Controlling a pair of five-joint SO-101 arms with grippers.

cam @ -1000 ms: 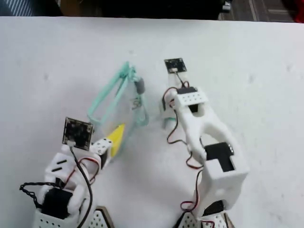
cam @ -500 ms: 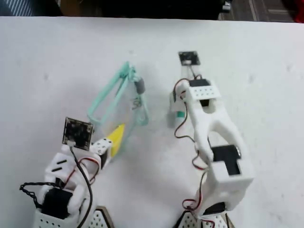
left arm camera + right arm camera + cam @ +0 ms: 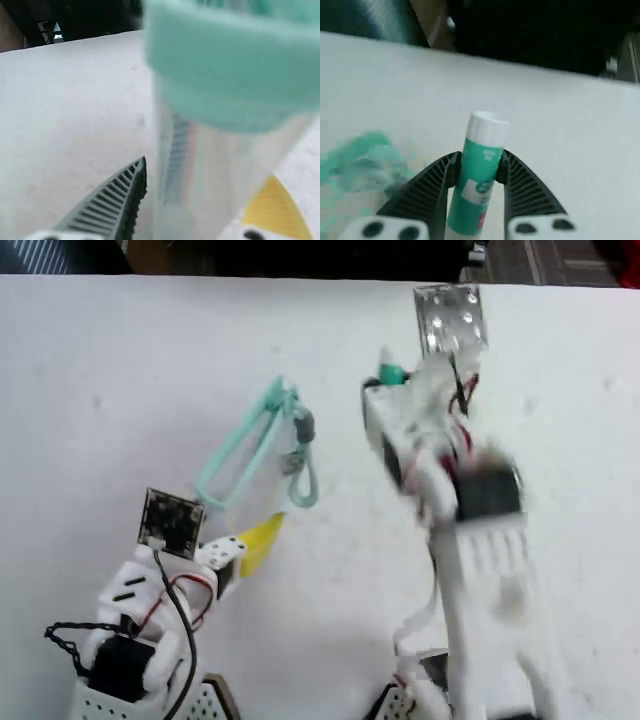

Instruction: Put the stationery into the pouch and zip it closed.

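— Do we hold the glue stick [image 3: 479, 172] now?
— Yes. Our right gripper [image 3: 479, 156] clamps it, lifted to upper centre, right of the pouch [image 3: 262, 445] and ready for inserting. Our left gripper [image 3: 207, 175] does not hold it.

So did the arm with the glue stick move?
Yes. The right gripper, holding the glue stick, went toward the table's far edge, away from the pouch.
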